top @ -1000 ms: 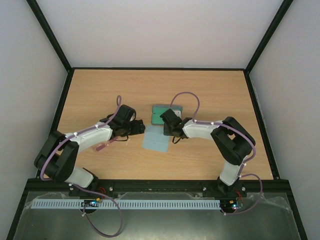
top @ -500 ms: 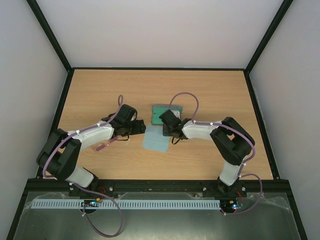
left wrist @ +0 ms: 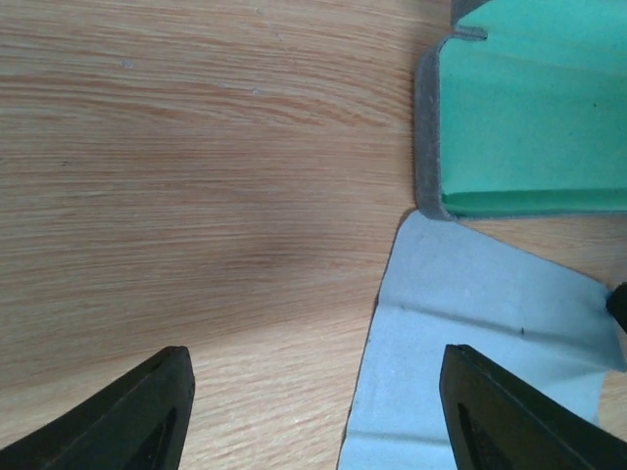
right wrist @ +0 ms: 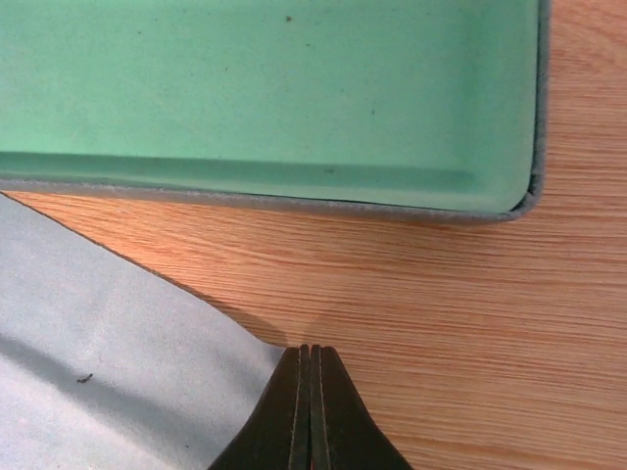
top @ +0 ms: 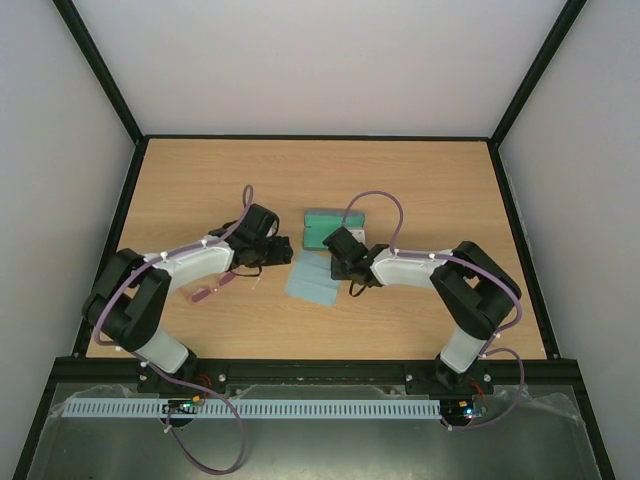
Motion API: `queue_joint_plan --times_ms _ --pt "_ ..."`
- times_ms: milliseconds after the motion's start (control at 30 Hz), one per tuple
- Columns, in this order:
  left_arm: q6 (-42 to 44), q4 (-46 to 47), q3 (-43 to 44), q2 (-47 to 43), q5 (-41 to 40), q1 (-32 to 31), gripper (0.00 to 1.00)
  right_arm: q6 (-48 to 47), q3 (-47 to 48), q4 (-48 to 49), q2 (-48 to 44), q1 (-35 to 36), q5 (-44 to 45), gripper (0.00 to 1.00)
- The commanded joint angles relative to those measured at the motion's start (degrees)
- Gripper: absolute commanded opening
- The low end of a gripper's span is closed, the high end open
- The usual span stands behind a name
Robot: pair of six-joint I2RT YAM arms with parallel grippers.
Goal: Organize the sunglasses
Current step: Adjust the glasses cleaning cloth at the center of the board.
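Note:
The sunglasses (top: 212,289), thin-framed with pink lenses, lie on the table beside my left forearm, away from both grippers. The hard case (top: 325,228) lies open, showing its green lining (right wrist: 274,88). A light blue cloth (top: 312,280) lies flat just in front of it. My left gripper (left wrist: 313,411) is open and hovers over the cloth's left edge (left wrist: 392,323), with nothing between its fingers. My right gripper (right wrist: 312,352) is shut beside the cloth's right corner (right wrist: 118,333).
Black frame rails border the wooden table (top: 430,190) on the left, right and back. The case's grey rim (left wrist: 423,137) lies close ahead of the left gripper. Bare wood (right wrist: 460,294) separates the case from the cloth, except at the cloth's back left corner, which touches the case.
My right gripper has closed fully at the cloth's corner. My left gripper has moved right, toward the cloth and case, and its jaws have narrowed slightly.

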Motion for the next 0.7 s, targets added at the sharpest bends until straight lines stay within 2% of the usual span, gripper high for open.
queue_joint_plan --times_ms 0,167,667 --pt "3.1 -1.6 3.2 2.3 -1.7 -0.6 0.65 0.1 1.3 -3.1 -0.5 0.2 2.9 0.01" --pt "5.0 -3.9 7.3 6.6 -3.3 -1.2 0.53 -0.4 3.0 -2.5 1.7 -0.1 2.5 0.01" --pt "4.8 -2.5 10.1 12.3 -4.6 -2.1 0.60 -2.7 6.7 -1.5 6.3 -4.6 0.8 0.01"
